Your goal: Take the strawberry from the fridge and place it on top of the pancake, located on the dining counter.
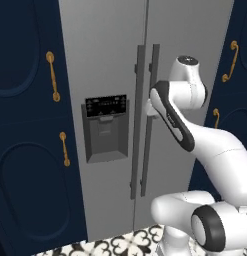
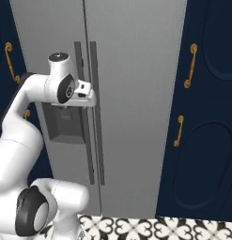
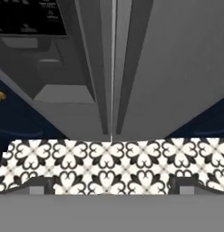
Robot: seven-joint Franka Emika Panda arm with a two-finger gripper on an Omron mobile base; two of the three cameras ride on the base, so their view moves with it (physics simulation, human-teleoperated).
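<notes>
The grey fridge stands right ahead with both doors shut. Its two long vertical handles run side by side down the middle. The black dispenser panel sits in the left door. My hand hovers close in front of the handles at mid height and looks down along the doors. My gripper is open, its tips far apart with nothing between them. The strawberry is hidden, and the pancake and dining counter are out of view.
Navy cabinets with gold handles flank the fridge on both sides. A black-and-white patterned tile floor lies at the fridge's foot. My own arm fills the space just before the doors.
</notes>
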